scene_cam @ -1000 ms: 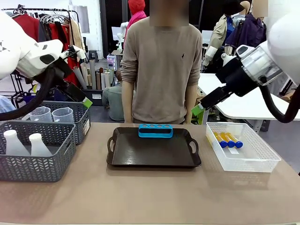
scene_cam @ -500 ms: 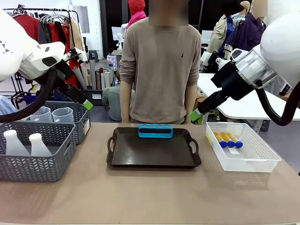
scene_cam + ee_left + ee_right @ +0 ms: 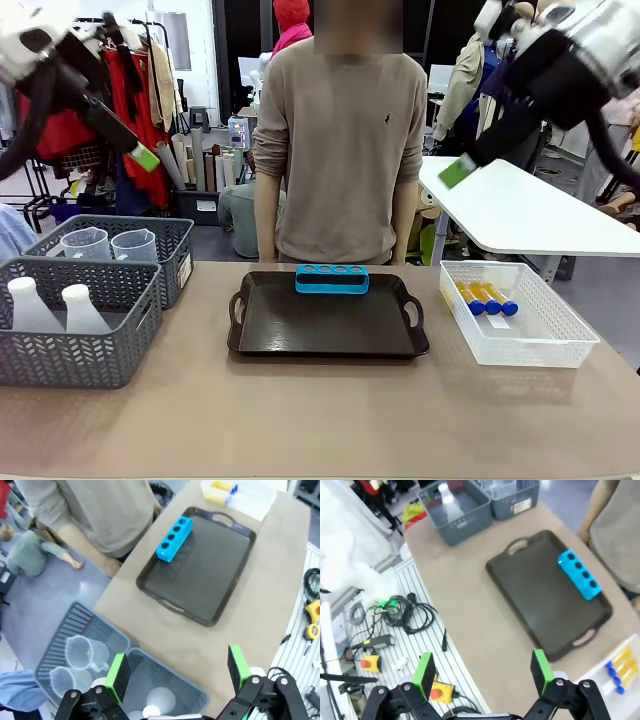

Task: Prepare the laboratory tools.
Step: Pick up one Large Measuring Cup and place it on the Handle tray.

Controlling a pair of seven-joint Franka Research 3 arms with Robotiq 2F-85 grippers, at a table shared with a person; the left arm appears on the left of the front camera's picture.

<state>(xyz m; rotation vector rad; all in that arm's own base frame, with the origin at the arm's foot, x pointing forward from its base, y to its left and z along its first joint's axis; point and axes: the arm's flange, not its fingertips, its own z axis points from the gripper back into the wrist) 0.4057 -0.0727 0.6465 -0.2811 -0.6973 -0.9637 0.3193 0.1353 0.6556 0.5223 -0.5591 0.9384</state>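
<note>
While it hangs high over the table [image 3: 272,580], left pincer [image 3: 178,667]: black fingers with green pads, spread wide apart, empty.
Right pincer [image 3: 483,671]: same build, fingers wide apart, empty, high above the table's edge.
Rack [image 3: 332,279]: glossy blue plastic block with four round holes on top, standing on the tray's far edge.
Tray [image 3: 330,325]: black, smooth, rounded corners, a cut-out handle at each end, mid-table.
Tubes [image 3: 487,298]: amber with blue caps, lying side by side in the far left corner of the white basket [image 3: 530,352], which is a plastic mesh box.
Beakers [image 3: 133,245]: two, clear plastic, upright in the farther grey basket [image 3: 172,272].
Flasks [image 3: 80,310]: two, frosted white, cone-shaped, upright in the nearer grey basket [image 3: 85,362] with a chevron mesh.
Table: matte tan, flat.
Person [image 3: 340,150]: beige sweater, standing at the far edge.
Room: a clothes rail [image 3: 140,90] with red garments at left, a white table [image 3: 520,215] at right.
</note>
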